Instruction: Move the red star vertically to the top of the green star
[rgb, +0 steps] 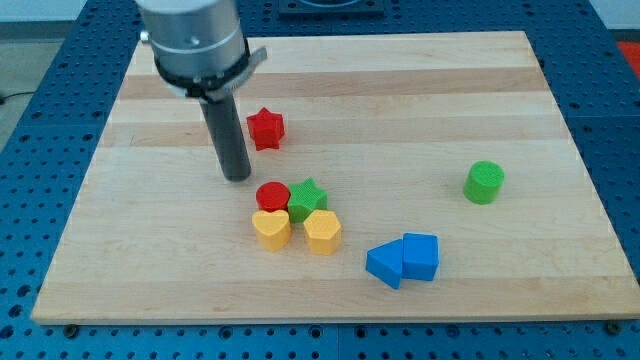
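Observation:
The red star (265, 128) lies on the wooden board, up and to the left of the green star (306, 198). The green star sits in a cluster, touching a red round block (272, 196) on its left and a yellow block (322, 231) below it. My tip (237, 177) rests on the board to the left of and below the red star, a short gap from it, and just up and left of the red round block.
A yellow heart-shaped block (271, 228) lies below the red round block. Two blue blocks (403, 259) touch each other at the lower right. A green cylinder (484, 182) stands alone at the right. The board's edge (330, 318) runs along the view's bottom.

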